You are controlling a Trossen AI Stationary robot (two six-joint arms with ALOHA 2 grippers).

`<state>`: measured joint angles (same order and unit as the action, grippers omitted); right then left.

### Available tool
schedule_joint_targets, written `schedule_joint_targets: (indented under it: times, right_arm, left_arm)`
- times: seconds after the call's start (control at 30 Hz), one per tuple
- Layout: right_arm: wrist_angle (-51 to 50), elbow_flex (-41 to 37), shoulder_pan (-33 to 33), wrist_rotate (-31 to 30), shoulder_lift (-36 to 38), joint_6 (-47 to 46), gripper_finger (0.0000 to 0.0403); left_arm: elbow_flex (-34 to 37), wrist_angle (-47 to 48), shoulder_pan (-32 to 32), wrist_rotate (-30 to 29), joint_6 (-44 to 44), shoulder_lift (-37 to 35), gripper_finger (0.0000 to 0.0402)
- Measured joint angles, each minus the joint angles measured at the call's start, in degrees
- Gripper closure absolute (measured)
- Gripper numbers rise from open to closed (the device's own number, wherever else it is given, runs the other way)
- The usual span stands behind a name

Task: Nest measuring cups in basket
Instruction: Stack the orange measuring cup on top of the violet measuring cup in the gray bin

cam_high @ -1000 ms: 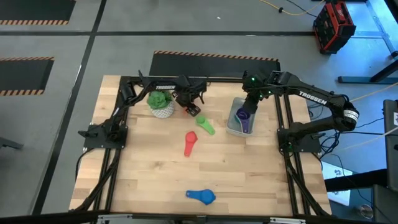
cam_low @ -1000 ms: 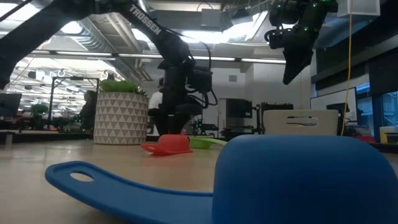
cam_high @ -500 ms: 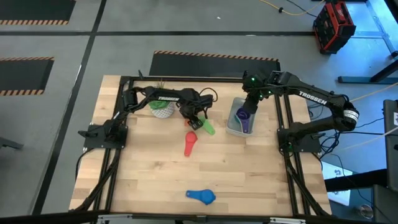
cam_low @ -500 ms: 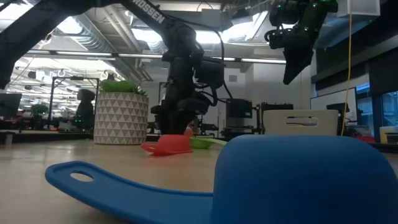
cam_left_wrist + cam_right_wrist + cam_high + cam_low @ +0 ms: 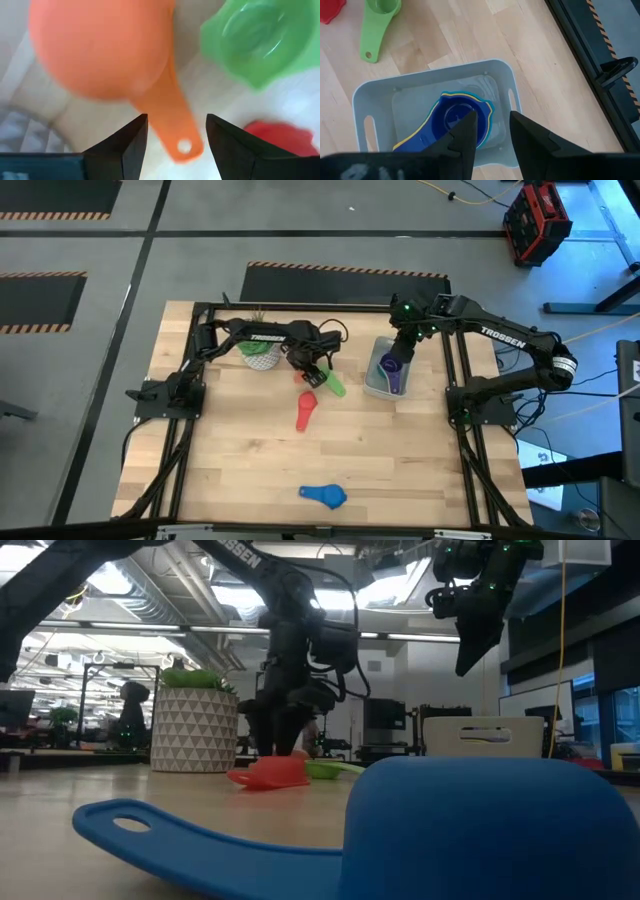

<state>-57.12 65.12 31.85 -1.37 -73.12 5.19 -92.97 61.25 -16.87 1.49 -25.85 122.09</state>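
A wooden table (image 5: pixel 250 460) is seen from above with two dark robot arms reaching in from its sides. The left gripper (image 5: pixel 175 131) hangs over the table's far middle, its two fingers spread apart with the handle of an orange measuring cup (image 5: pixel 100 47) lying between them, not gripped; the cup rests bowl-down on the wood. Just beside it lies a green measuring cup (image 5: pixel 331 384), and near that a red measuring cup (image 5: pixel 306 410), both on the bare table. A blue measuring cup (image 5: pixel 324 496) lies well apart from the others near the table's front edge, filling the foreground of the low view. A small white pot with a green plant (image 5: pixel 260 352) stands just behind the left arm. The right gripper (image 5: pixel 491 131) hovers above the basket (image 5: pixel 432 75), a pale grey bin at the table's right side, with its fingers parted and holding nothing. Inside the basket sits a nested stack (image 5: pixel 457 120) of cups, a dark blue-purple one on top with yellow and teal rims showing beneath it.
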Motion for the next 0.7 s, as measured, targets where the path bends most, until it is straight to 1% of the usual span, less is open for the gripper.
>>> schedule_joint_targets:
  times: [0.07,0.5,0.7]
  right_arm:
    - [0.0,0.0,-0.01,0.0,0.0,0.0,0.0283]
    - [0.0,0.02,0.0,0.0,0.0,0.0,0.0283]
    - [0.0,0.02,0.01,0.0,0.0,0.0,0.0283]
  left_arm:
    - [0.02,1.18,0.0,-0.09,-0.7,-0.19,0.0207]
    - [0.04,1.3,1.82,-0.3,-2.6,-0.19,0.0207]
    - [3.36,0.54,2.34,-0.39,-4.52,-0.19,0.0207]
